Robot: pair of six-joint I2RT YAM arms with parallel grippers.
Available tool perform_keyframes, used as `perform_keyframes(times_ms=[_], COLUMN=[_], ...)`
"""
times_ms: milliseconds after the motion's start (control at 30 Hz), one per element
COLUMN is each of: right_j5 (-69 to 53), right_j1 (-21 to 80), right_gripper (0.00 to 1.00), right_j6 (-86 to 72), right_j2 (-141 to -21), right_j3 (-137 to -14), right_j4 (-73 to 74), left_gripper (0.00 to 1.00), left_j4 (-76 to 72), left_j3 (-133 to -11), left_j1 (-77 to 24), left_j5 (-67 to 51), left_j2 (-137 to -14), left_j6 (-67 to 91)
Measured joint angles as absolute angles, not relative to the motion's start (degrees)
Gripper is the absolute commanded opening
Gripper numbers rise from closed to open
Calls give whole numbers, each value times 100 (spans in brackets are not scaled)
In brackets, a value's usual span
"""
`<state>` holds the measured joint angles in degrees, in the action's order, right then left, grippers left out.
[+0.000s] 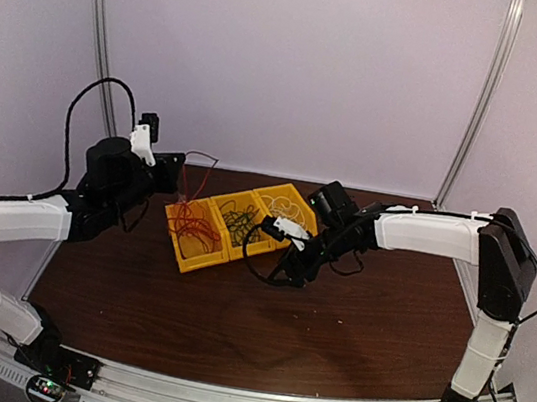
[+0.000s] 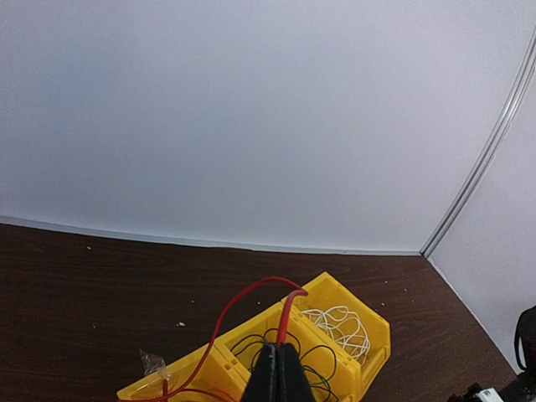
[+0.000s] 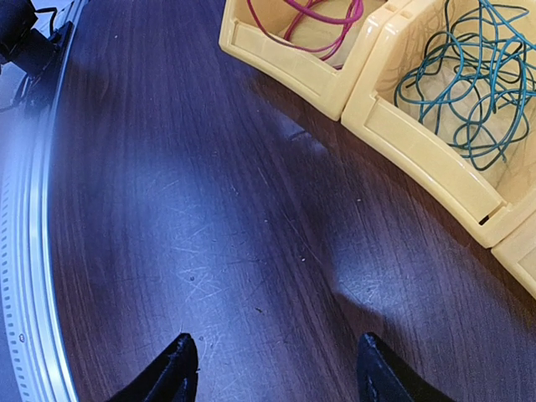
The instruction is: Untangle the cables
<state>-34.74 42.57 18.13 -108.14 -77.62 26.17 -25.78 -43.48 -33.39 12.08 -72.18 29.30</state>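
1. Nearest the arm bases, the dark wood surface [image 3: 209,209] lies bare. The right pincer [image 3: 274,356] hovers low over it with its jaws spread wide and nothing between them. It sits just in front of the bins, probably waiting to take a strand once one is offered.

2. Beyond it, three yellow bins [image 1: 200,264] stand side by side in a slanted row, touching each other. Each holds one colour, so the cables appear to be sorted apart from one another already.
   - The leftmost bin holds the red cable [image 2: 243,306].
   - The middle bin holds the dark green cable [image 3: 469,92], a loose scribble of loops lying flat on the bin's floor.
   - The rightmost bin holds the white cable [image 2: 339,327], coiled small in the bin's far end.

3. Above the row, the left pincer [image 2: 276,368] is shut tight on a strand of the red cable. From the grip the strand rises, arches over and falls back towards the leftmost bin, where the rest of its bundle lies. Holding it high likely lets the loops hang free so that any knot shows.

4. Farthest off, the surface ends at the plain pale back wall [image 2: 251,126].
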Motion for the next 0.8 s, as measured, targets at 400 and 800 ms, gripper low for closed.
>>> perform_keyframes(times_ms=[400,800], right_j5=[-3474,-3476], right_j1=[4257,4257], right_gripper=[66,66], right_j6=[1844,1916], right_j2=[-10814,-10836], right_j3=[-7760,-7736], right_j4=[2620,2637], left_gripper=[0,0], left_j4=[-2714,-2692], left_j3=[-4281,-4541], left_j1=[-3339,-3284], left_j5=[1461,2053], left_j2=[-7762,-8641], left_j6=[2932,2788])
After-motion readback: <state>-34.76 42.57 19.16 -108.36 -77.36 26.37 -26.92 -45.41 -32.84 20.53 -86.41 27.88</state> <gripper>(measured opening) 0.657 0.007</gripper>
